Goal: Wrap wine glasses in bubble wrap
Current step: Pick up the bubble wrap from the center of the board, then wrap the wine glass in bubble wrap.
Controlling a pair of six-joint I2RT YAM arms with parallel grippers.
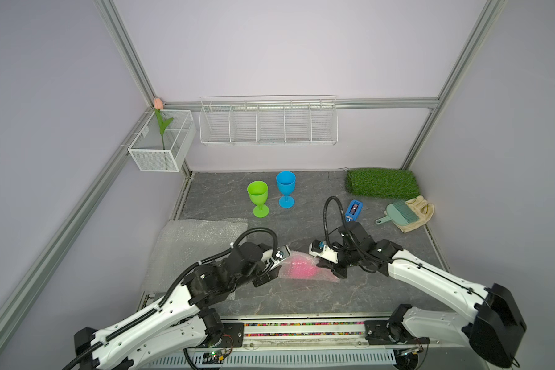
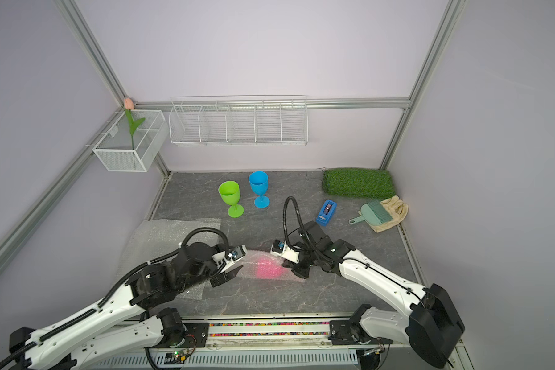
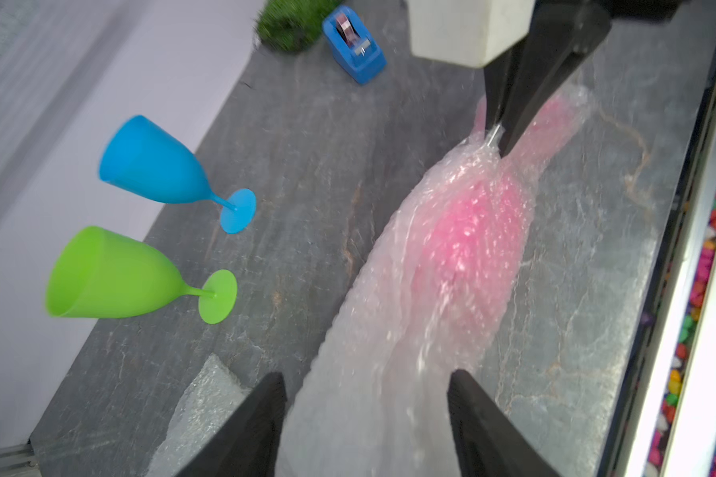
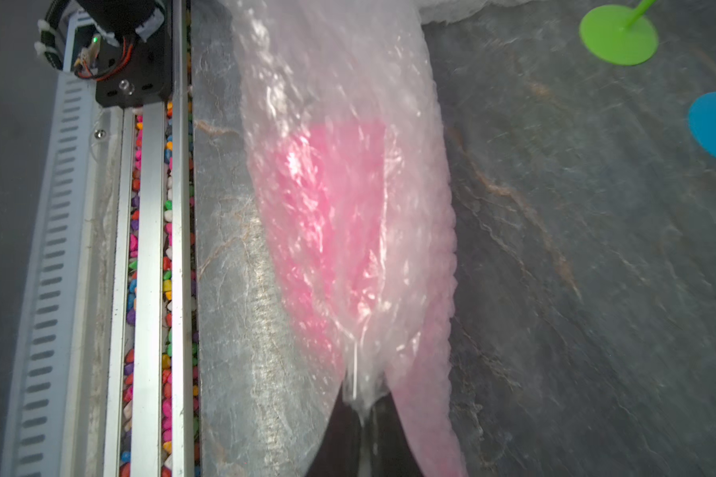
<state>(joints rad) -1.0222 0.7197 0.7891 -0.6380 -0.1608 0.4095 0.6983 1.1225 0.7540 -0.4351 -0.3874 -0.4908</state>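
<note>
Top views: 3 goblets, pink point(image 1: 300, 267) wrapped, green point(image 1: 257, 192), blue point(image 1: 285, 184) bare; right fingers point(image 3: 525, 82) pinch bubble wrap point(image 3: 348, 351); left fingers point(image 3: 249, 429) apart.

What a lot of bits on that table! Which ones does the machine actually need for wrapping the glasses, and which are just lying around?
For the job: pink goblet, lying inside bubble wrap; green goblet; blue goblet; spare bubble wrap sheets.

Just lying about: tape dispenser, grass mat, small brush, beige cloth, tulip, wire rack, mesh basket.
</note>
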